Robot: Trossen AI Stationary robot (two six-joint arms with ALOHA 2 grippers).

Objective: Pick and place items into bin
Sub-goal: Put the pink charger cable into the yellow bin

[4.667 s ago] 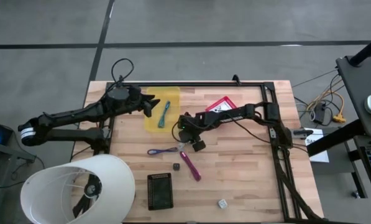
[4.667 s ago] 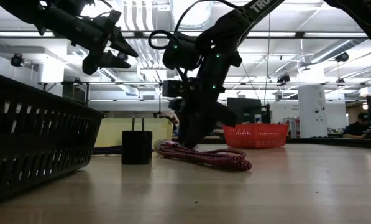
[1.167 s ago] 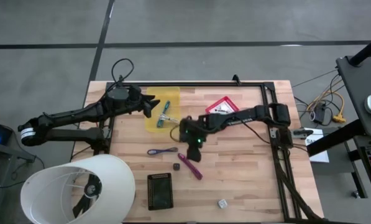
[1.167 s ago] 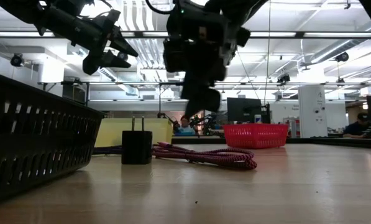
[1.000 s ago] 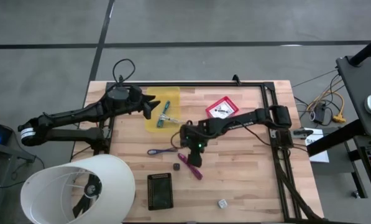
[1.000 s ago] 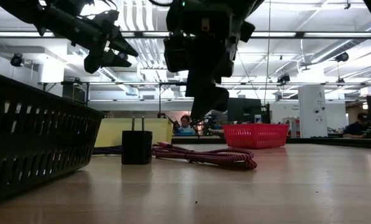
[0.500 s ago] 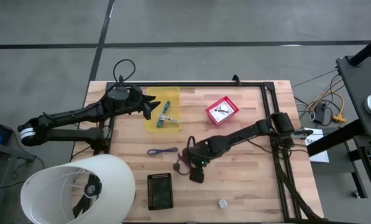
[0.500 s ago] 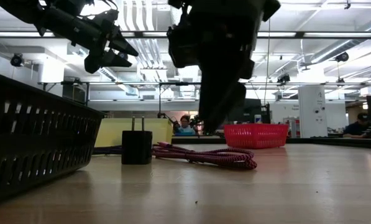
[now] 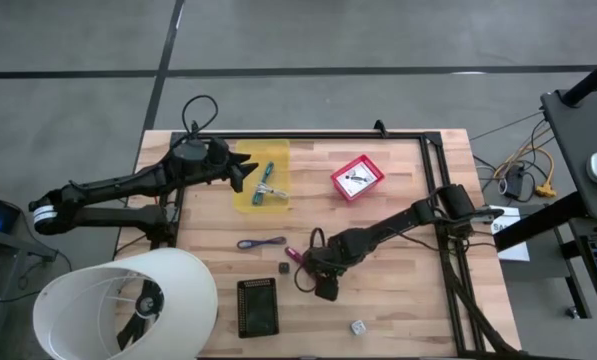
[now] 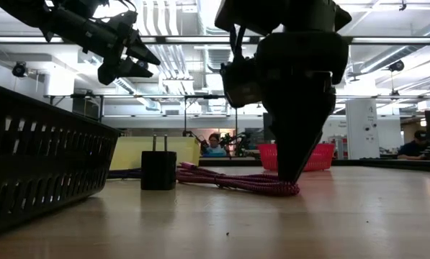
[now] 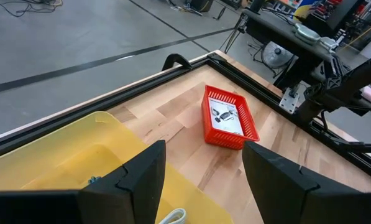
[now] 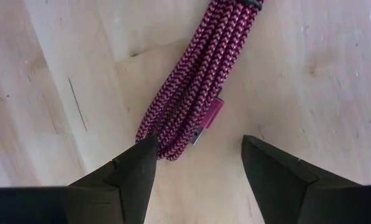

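A folded bundle of magenta braided cord (image 12: pixel 197 81) lies flat on the wooden table (image 9: pixel 398 300), mostly under my right arm in the high view (image 9: pixel 294 256). My right gripper (image 12: pixel 197 165) points steeply down, open. Its fingers stand on either side of the bundle's folded end (image 12: pixel 173 146), low over the table (image 10: pixel 292 169); I see no touch. My left gripper (image 9: pixel 246 170) hangs open and empty above the yellow bin (image 9: pixel 248 195). The bin holds a teal stick (image 9: pixel 269 172) and a small pale piece (image 9: pixel 269 190).
A purple cord loop (image 9: pixel 261 243) and a small dark plug-like cube (image 9: pixel 283 267) lie left of my right gripper. A black basket (image 9: pixel 258 305) and a clear cube (image 9: pixel 358 327) sit near the front edge. A red basket (image 9: pixel 340 186) stands farther back.
My right gripper has moved toward the table's near edge, from beside the yellow bin to the magenta cord bundle. It has tipped to point more steeply down. The cord has stayed where it was.
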